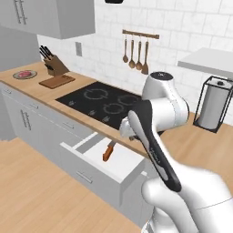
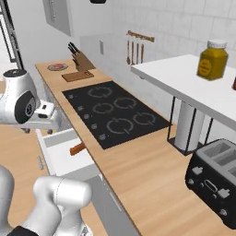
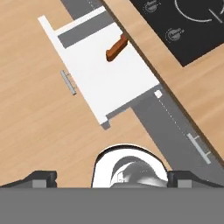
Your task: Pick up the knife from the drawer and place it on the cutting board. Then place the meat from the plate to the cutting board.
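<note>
The knife (image 3: pixel 116 48) lies at the back of the open white drawer (image 3: pixel 100 83), its orange-red handle showing and its blade tucked under the counter's edge. It also shows as the knife (image 1: pixel 108 152) in the drawer (image 1: pixel 118 167) in the left base view. My gripper (image 3: pixel 114 179) hangs high above the drawer's front, open wide and empty, one fingertip (image 3: pixel 41 178) at each side. Far along the counter lie the cutting board (image 1: pixel 57 81) and the plate (image 1: pixel 17 76) with the meat (image 1: pixel 24 73) on it.
A black cooktop (image 1: pixel 102 102) lies between the drawer and the board. A knife block (image 1: pixel 55 64) stands behind the board. Utensils (image 1: pixel 135 54) hang on the wall. A toaster (image 2: pixel 214 177) sits on the counter at the right, below a white shelf holding a jar (image 2: pixel 212 60).
</note>
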